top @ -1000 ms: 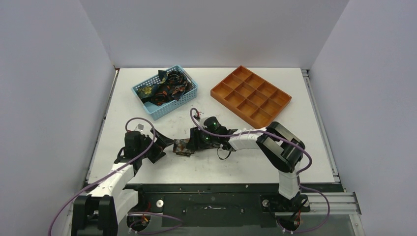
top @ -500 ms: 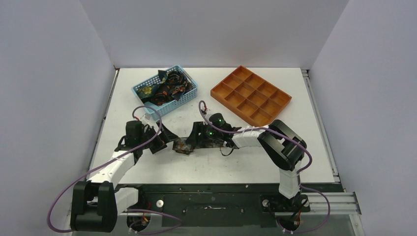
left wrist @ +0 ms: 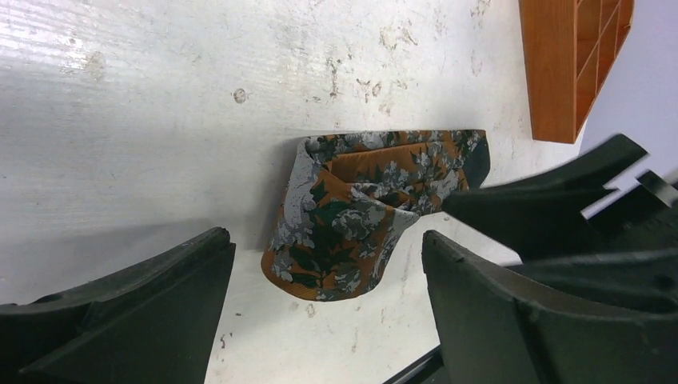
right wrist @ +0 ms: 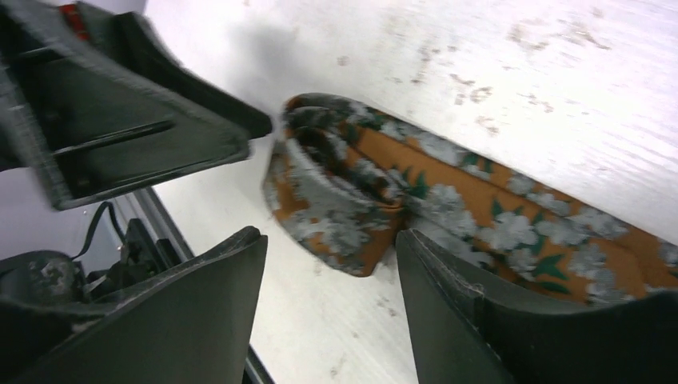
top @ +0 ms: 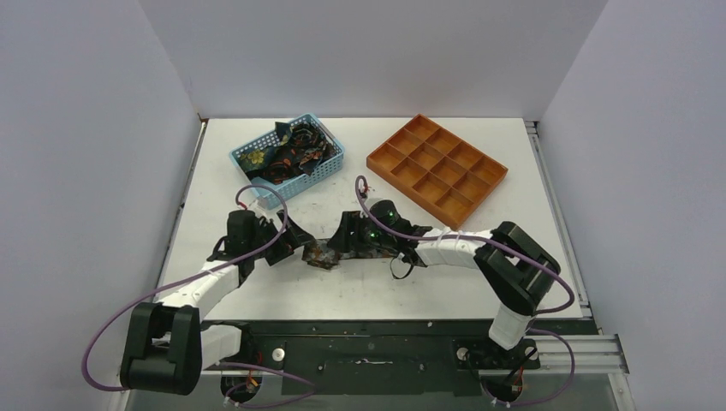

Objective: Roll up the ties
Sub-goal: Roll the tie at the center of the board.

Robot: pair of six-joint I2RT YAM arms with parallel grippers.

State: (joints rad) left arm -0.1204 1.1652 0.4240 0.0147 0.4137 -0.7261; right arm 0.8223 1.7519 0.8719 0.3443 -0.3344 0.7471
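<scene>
The tie [top: 324, 254] you are working on lies near the front of the white table [top: 385, 291], about midway across it and directly between the two arms. Far back on the right sits the orange tray [top: 407, 190], with its grid of compartments. To its left is the blue mesh basket [top: 300, 182], where the other ties [top: 287, 152] are heaped in a dark tangle.

Your left gripper [left wrist: 326, 256] points at the tie from the left. Its jaws are spread wide, one on each side of the bundled end, and neither touches the cloth. Your right gripper [right wrist: 329, 248] faces it from the other side, jaws also parted and gripping nothing. They straddle the spot where the bundle meets the flat length of the tie.

Look at the fabric itself: it has an orange-brown ground covered in grey flowers and dark green leaves. The end nearest your left gripper is gathered into a loose, crumpled roll with uneven folds, not a tight coil. From there a flat strip runs off beneath your right gripper. A sliver of dark lining shows at one edge of the bundle.
</scene>
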